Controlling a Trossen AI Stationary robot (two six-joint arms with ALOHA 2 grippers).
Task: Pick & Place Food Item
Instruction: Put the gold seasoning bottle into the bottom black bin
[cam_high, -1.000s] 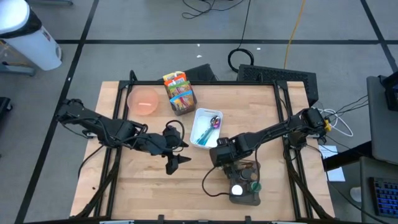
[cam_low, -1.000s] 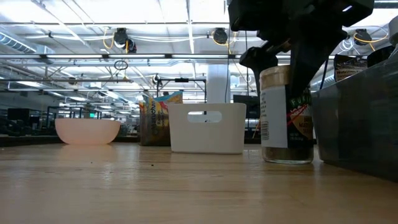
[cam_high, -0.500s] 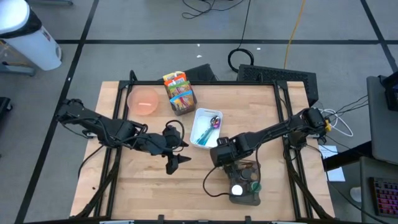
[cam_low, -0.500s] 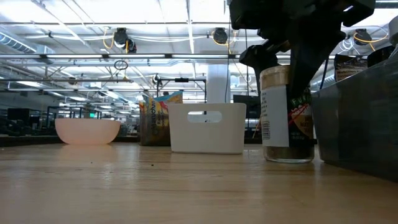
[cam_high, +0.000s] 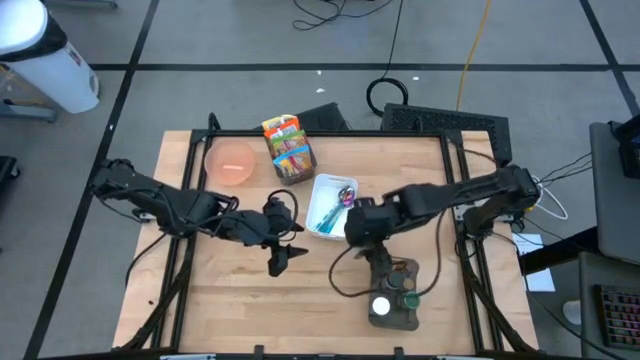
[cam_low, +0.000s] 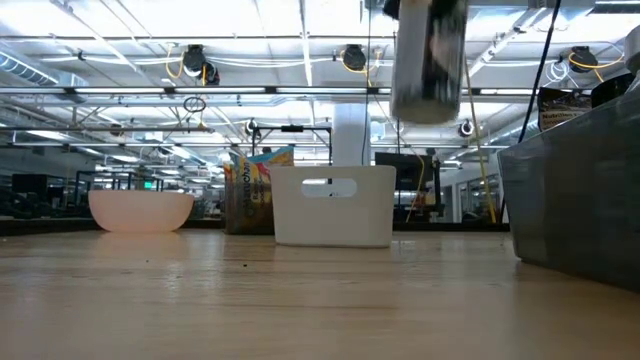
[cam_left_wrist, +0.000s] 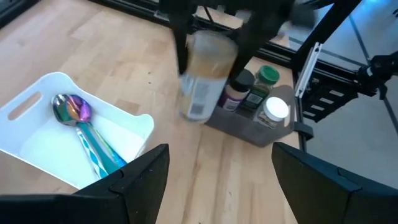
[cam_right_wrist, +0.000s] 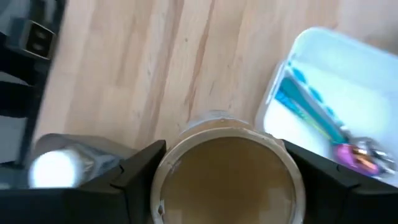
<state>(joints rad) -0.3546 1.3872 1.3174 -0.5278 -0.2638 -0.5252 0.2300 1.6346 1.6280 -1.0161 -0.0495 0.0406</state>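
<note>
I have the right gripper (cam_high: 362, 222) near the middle of the high view, just right of centre, with its two dark fingers (cam_right_wrist: 140, 171) clamped on either side of a glass spice jar with a tan lid and a white label (cam_low: 429, 60). In the low view the jar hangs clear of the light wooden tabletop (cam_high: 240, 300), blurred, at the upper middle of the frame above the right edge of the white plastic bin (cam_low: 332, 205). In the left wrist view I see the same jar (cam_left_wrist: 204, 84) upright in the upper centre, lifted beside the dark grey rack (cam_left_wrist: 249, 127) that carries other small jars, among them one with a green cap (cam_left_wrist: 267, 74) and one with a white cap (cam_left_wrist: 277, 109).

The white bin sits at the centre of the high view (cam_high: 330, 206), just left of the right gripper, and it holds an iridescent metal spoon with a teal handle (cam_left_wrist: 84, 127).

My left gripper (cam_high: 283, 248) waits left of centre in the high view, over bare wood, its fingers (cam_left_wrist: 140, 180) standing apart with nothing between them.

At the upper left of the tabletop in the high view are a pale pink bowl (cam_high: 231, 162) and, just to its right, a dark container of colourful snack packets (cam_high: 286, 148).
</note>
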